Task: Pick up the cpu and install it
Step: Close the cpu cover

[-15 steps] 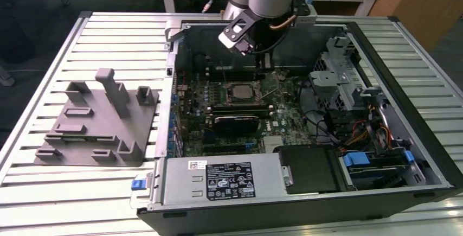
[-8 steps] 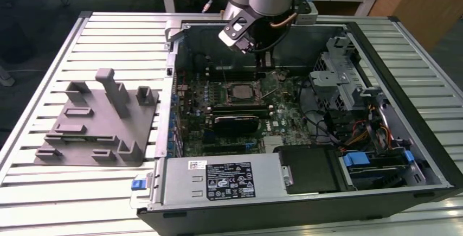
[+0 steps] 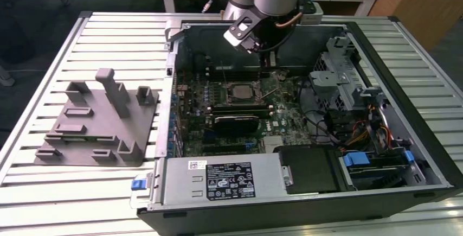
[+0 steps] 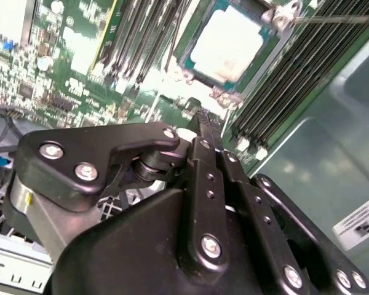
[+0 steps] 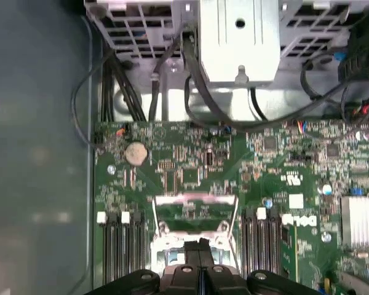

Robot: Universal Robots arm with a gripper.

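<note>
The cpu (image 4: 226,43), a small square chip with a silvery-white top, lies flat in the motherboard socket (image 3: 241,90) inside the open computer case. My gripper (image 4: 204,120) hangs above the board beside the socket, apart from the chip. Its two black fingers (image 4: 210,184) are pressed together with nothing between them. In the first wrist view the gripper (image 5: 200,246) covers part of the socket's metal frame (image 5: 194,200). In the exterior view the gripper (image 3: 269,61) hangs near the case's far wall, a little beyond the socket.
A black heatsink block (image 3: 235,121) sits on the board just nearer than the socket. Memory slots (image 5: 120,236) flank the socket. A drive cage (image 3: 340,78) and cables fill the exterior view's right. A grey fixture (image 3: 101,122) stands on the slatted table outside the case.
</note>
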